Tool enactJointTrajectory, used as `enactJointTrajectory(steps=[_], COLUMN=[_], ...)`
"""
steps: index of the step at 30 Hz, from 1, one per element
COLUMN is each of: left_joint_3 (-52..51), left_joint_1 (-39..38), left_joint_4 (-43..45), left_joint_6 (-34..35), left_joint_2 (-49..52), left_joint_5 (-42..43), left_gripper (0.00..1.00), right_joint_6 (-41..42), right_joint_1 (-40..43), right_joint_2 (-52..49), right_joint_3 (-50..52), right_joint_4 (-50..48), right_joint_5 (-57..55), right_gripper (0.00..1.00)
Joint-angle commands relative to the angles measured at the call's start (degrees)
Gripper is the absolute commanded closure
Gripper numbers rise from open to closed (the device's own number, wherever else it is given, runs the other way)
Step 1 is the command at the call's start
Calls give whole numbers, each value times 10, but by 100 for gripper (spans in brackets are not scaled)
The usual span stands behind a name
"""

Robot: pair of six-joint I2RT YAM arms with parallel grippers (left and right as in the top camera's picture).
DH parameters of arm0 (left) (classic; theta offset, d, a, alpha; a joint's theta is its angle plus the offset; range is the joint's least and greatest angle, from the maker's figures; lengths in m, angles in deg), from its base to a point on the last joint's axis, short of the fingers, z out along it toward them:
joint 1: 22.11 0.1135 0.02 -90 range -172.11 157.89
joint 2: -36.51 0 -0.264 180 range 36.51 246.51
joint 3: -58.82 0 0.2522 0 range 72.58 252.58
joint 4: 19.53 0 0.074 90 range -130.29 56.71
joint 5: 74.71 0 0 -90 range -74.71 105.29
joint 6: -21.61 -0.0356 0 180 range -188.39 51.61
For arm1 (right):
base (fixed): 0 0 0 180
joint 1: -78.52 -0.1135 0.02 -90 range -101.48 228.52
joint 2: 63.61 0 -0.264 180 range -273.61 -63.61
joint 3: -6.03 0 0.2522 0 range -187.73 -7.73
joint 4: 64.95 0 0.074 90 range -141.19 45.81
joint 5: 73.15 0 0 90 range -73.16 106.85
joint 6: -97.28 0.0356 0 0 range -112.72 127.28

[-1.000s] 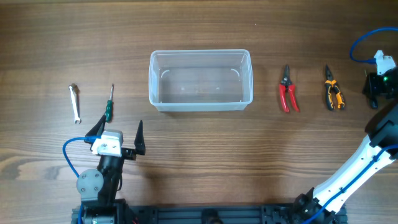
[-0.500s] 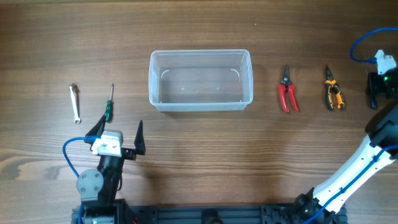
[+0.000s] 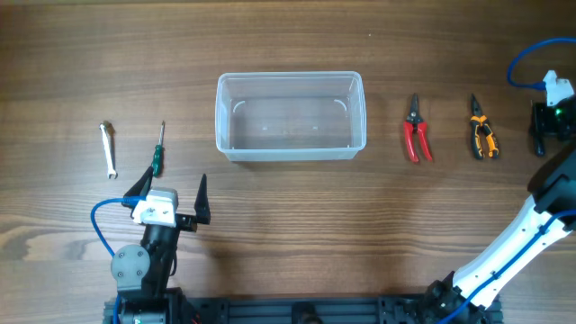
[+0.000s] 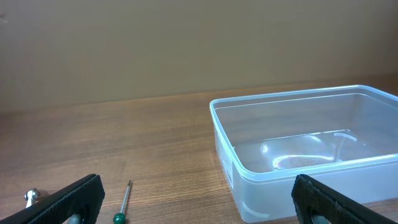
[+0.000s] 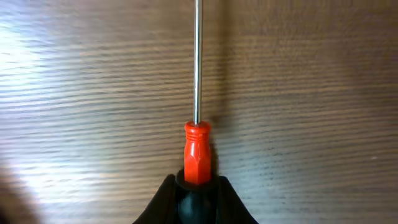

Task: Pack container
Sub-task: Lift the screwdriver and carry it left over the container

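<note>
The container (image 3: 290,155) is found ahead and to the right of the left claw (image 3: 176,177), whose jaws are spread wide. The right claw (image 5: 198,182), well right of the container, is clamped on a red screwdriver (image 5: 198,149). Counted: one container. Left of it, one wrench (image 3: 108,148) and one green screwdriver (image 3: 157,155). Right of it, red pliers (image 3: 415,119) and orange pliers (image 3: 477,121).

Overhead: high, straight down on the whole bench (image 3: 288,252), arm bases at 6 o'clock. Left wrist: low, near bench level, facing 12 o'clock; shares the container (image 4: 292,95) and green screwdriver (image 4: 123,204) with overhead. Right wrist: very close, looking down on the red-handled screwdriver (image 5: 198,152), at overhead's 3 o'clock edge.
</note>
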Motion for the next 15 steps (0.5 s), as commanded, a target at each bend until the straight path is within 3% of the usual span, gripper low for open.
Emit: enactJointTrajectory(steps=[1,9,15], left_joint_3=[-4,-4,-4], left_joint_1=[-4,-4,-4], left_joint_4=[0,-1,-1], left_joint_6=[-7,-7,-7], left_joint_2=[-4,-4,-4], left_joint_5=[-3,-3,-3], left_gripper=[0,0,0], right_joint_6=[12,11,12], right_joint_1=[-37,-149,-292], right_joint_2=[103,258,347], right_joint_3=[-11,-11,-11], right_joint_4=[12,42,57], right_joint_5=[39,111,191], right_gripper=[96,96,96])
